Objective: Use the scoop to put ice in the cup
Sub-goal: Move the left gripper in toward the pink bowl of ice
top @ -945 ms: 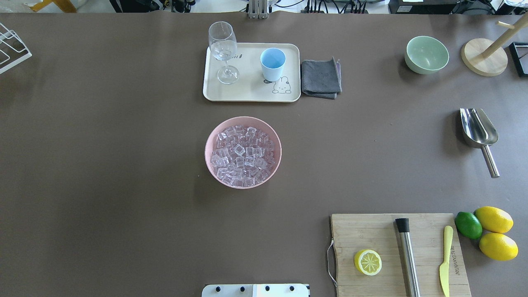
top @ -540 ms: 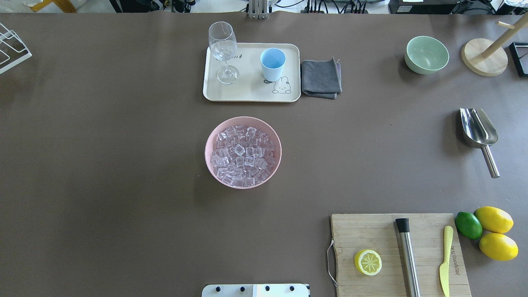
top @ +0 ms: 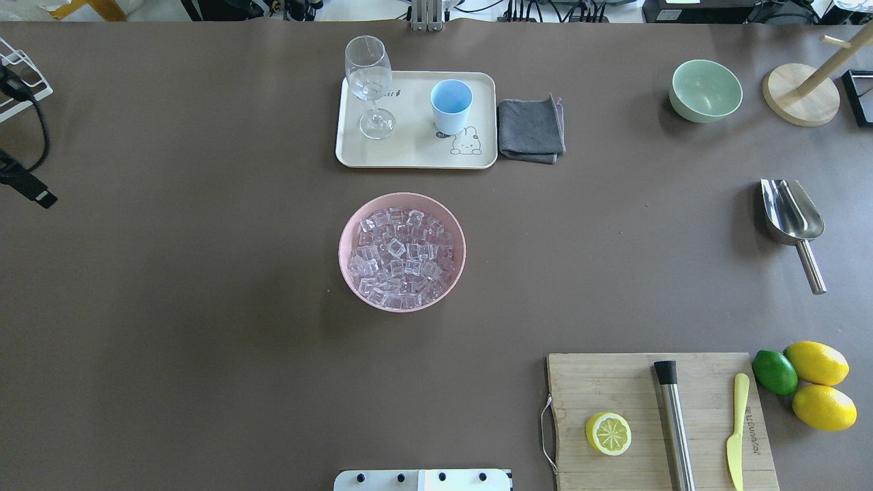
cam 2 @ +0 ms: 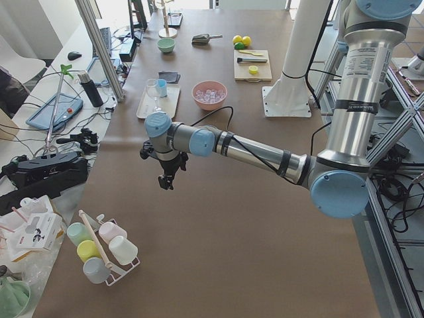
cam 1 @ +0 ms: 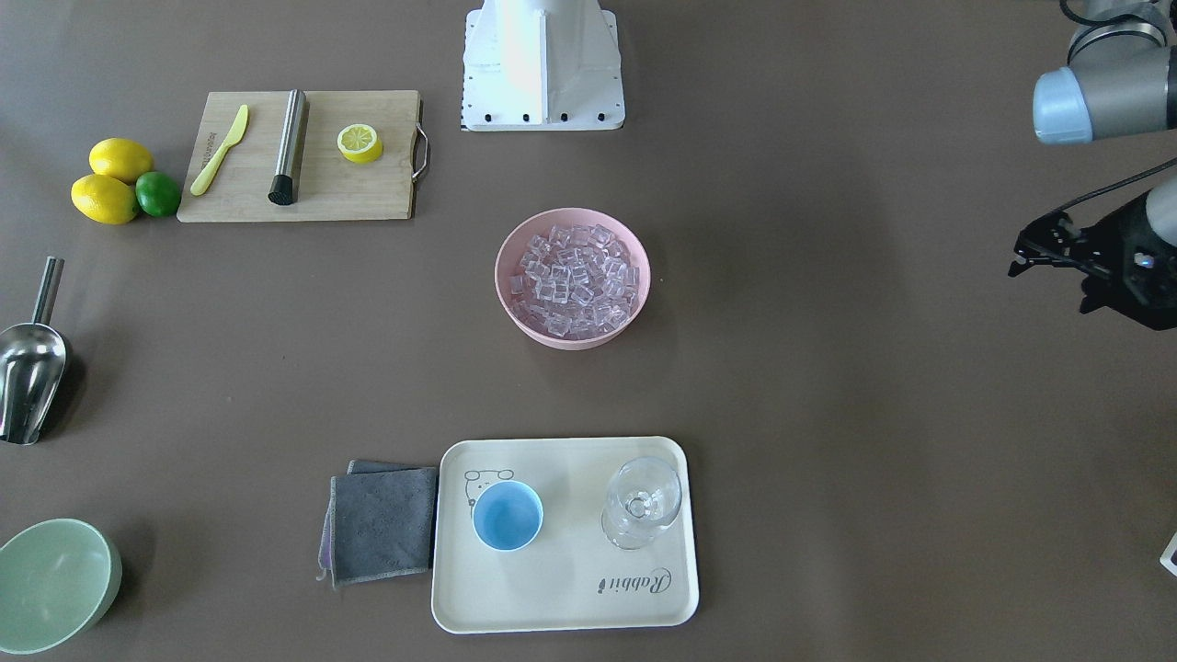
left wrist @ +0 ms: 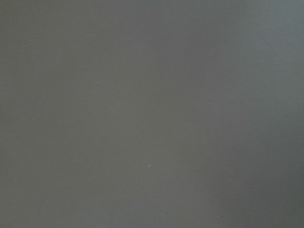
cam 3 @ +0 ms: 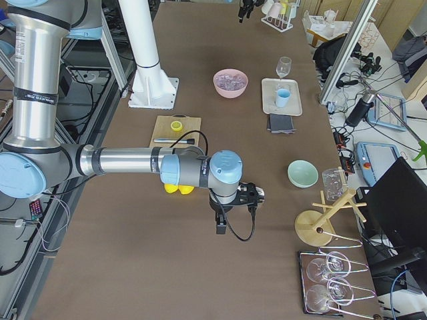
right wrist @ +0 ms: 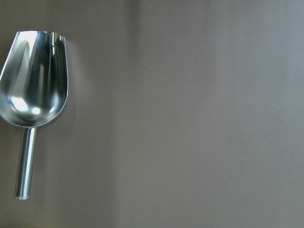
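**Waiting to pick up the scoop**

Finding the left claw [cam 1: 1019, 259] hanging over the desk [top: 204, 273] at far left, its gap impossible to tell. Seeing ice [top: 402, 252] piled in the pink bowl [top: 347, 235] mid-desk, the blue cup [top: 451, 106] standing empty on the tray [top: 416, 155] beyond. Lying flat far right: the scoop [top: 791, 211], untouched. Judging it stiff, light, slippery steel; probably gripping best across the round handle [top: 811, 267]. Hanging near it, the right claw [cam 3: 220, 227], opening likewise impossible to tell.

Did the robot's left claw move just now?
Yes. The left claw was out of the overhead view before; now it pokes in at the left edge, just below the white wire rack.
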